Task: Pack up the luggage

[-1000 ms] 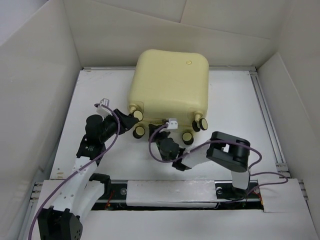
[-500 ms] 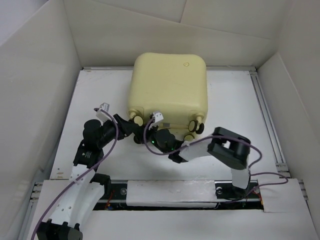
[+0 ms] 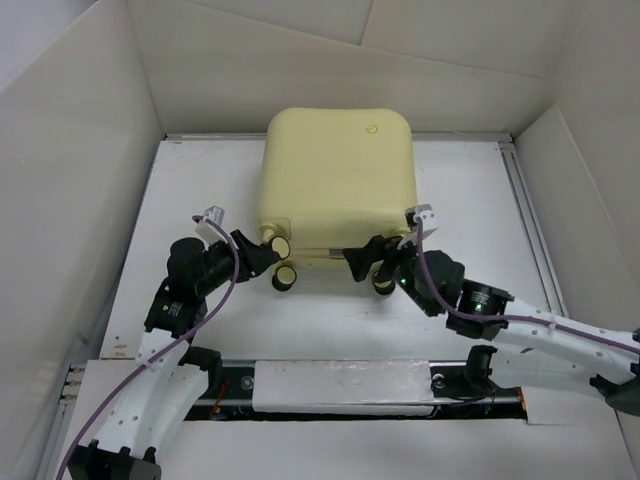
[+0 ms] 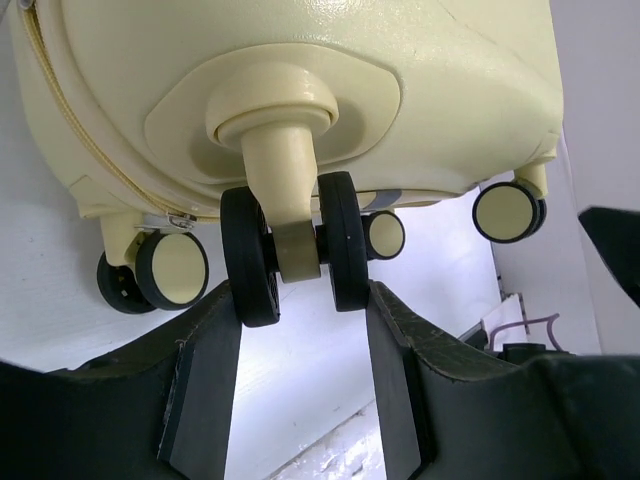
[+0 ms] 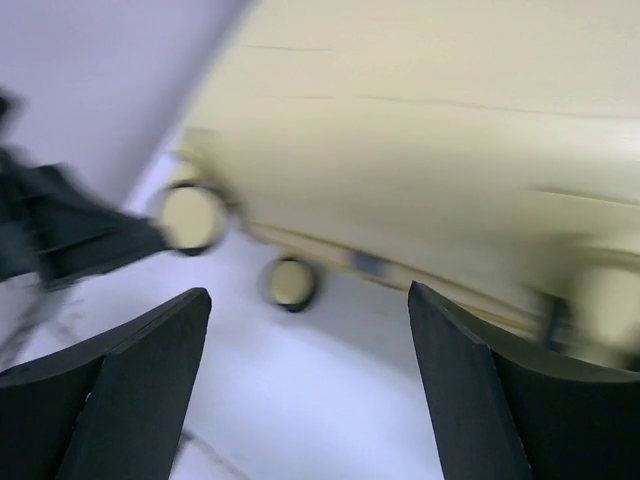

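The luggage is a pale yellow hard-shell suitcase lying closed at the table's middle back, its wheeled end toward me. My left gripper is at its near left corner. In the left wrist view the left gripper is shut on a black twin caster wheel, one fingertip against each outer face. My right gripper is at the near right wheels and open. In the blurred right wrist view the right gripper has nothing between its fingers, with the luggage just ahead and a cream wheel below it.
White cardboard walls box the table on the left, back and right. A metal rail runs along the right side. The mounting bar crosses the near edge between the arm bases.
My right arm has swung from the luggage's middle to its right wheels, and its gripper went from shut to open. The luggage turned slightly and squared up. The left gripper kept its hold.
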Robot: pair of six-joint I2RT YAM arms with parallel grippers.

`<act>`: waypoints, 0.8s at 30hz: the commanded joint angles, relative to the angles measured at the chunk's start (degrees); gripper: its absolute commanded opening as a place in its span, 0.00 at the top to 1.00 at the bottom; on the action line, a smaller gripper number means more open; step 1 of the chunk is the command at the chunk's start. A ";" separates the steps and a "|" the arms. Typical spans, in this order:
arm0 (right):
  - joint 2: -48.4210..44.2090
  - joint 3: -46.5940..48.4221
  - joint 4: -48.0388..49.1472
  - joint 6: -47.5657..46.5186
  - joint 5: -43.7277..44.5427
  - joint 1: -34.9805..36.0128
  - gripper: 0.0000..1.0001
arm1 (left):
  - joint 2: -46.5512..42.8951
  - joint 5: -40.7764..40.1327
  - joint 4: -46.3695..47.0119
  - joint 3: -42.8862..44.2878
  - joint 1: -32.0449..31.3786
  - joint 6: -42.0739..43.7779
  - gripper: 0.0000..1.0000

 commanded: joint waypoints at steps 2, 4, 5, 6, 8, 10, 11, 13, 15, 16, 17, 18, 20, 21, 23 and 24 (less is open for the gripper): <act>-3.52 1.68 -28.65 2.96 9.35 -6.55 0.09 | -1.69 -0.89 7.70 6.37 -0.16 2.56 0.75; -3.53 1.68 -29.38 1.73 4.53 -9.53 0.07 | -2.30 -2.39 7.18 6.37 -0.16 2.56 0.70; -3.53 1.68 -29.38 1.12 3.46 -9.55 0.00 | -2.31 -2.92 7.18 6.37 -0.16 2.56 0.68; -3.00 1.68 -29.38 1.11 3.45 -9.55 0.00 | -2.31 -2.92 6.66 6.37 -0.16 2.56 0.66; -1.51 1.68 -30.87 1.64 5.63 -9.55 0.00 | -2.31 -5.81 4.46 7.59 -0.16 4.22 0.61; 0.16 2.21 -31.40 1.64 5.64 -10.33 0.00 | -3.36 -9.84 2.35 8.82 -0.16 5.28 0.56; 0.77 2.21 -30.53 0.68 5.12 -12.25 0.00 | -3.36 -11.08 0.86 8.83 -0.16 5.81 0.54; 2.96 3.43 -31.13 -0.03 4.32 -14.55 0.00 | -4.59 -12.93 -0.46 8.83 -0.16 6.34 0.51; 3.51 3.44 -30.27 -1.87 3.19 -16.92 0.00 | -4.59 -13.47 -1.00 9.36 -0.16 6.34 0.48; 4.29 3.44 -27.56 -3.36 1.44 -18.41 0.08 | -5.12 -14.17 -1.00 9.36 -0.16 6.86 0.46; 4.91 4.22 -26.66 -5.55 -0.49 -20.25 0.20 | -5.12 -14.17 -1.69 8.84 -0.16 6.87 0.44; 4.91 4.23 -25.79 -6.09 -2.68 -23.84 0.37 | -5.12 -14.69 -1.70 8.83 -0.16 6.87 0.42; 4.91 5.54 -22.90 -7.41 -4.80 -27.55 0.78 | -5.12 -14.70 -2.22 8.83 -0.16 6.87 0.39; 4.39 6.24 -22.35 -7.94 -5.95 -31.92 0.84 | -5.12 -13.83 -1.70 8.83 -0.16 6.87 0.37; 3.86 8.53 -21.30 -9.43 -9.29 -36.59 0.86 | -5.12 -13.21 -1.70 8.22 -0.16 6.87 0.37; 3.86 9.41 -20.69 -9.96 -10.26 -38.97 0.86 | -5.12 -12.51 -1.18 8.22 -0.16 6.26 0.37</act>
